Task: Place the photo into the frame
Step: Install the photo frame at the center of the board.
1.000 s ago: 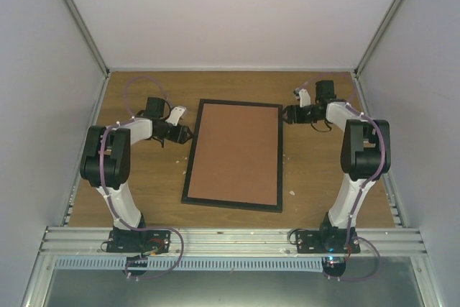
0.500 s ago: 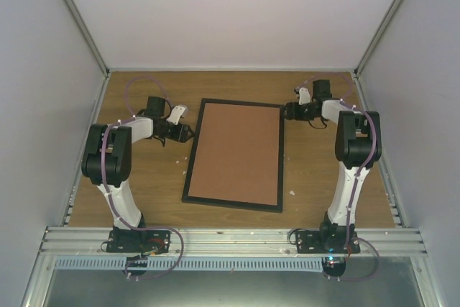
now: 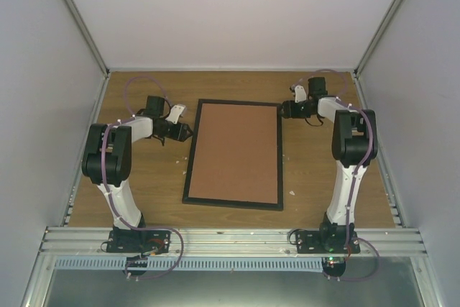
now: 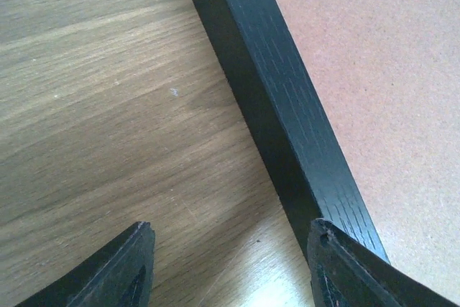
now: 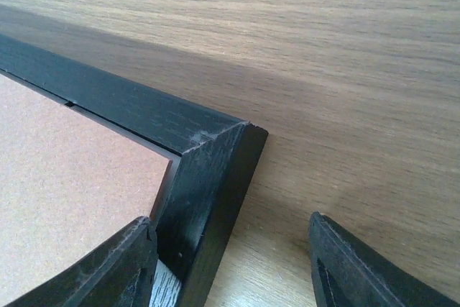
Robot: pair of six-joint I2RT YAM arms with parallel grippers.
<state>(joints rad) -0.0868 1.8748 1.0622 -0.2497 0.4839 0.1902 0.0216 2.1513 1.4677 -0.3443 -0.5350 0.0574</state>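
The black frame (image 3: pixel 233 153) lies flat mid-table, filled by a brown backing board (image 3: pixel 236 150). The photo is hidden. My left gripper (image 3: pixel 187 132) is open at the frame's left edge near its far corner; in the left wrist view (image 4: pixel 230 264) the black rail (image 4: pixel 287 106) runs past the right finger, with bare table between the jaws. My right gripper (image 3: pixel 284 110) is open at the frame's far right corner; in the right wrist view (image 5: pixel 230 264) that corner (image 5: pixel 215 156) lies between the jaws, close to the left finger.
The wooden table (image 3: pixel 144 177) is boxed in by white walls with metal rails on both sides. A small white scrap (image 3: pixel 292 192) lies right of the frame's near corner. The arm bases stand at the near edge.
My right gripper has moved left and slightly farther back, up to the frame's far right corner. My left gripper has barely shifted. The frame has turned slightly.
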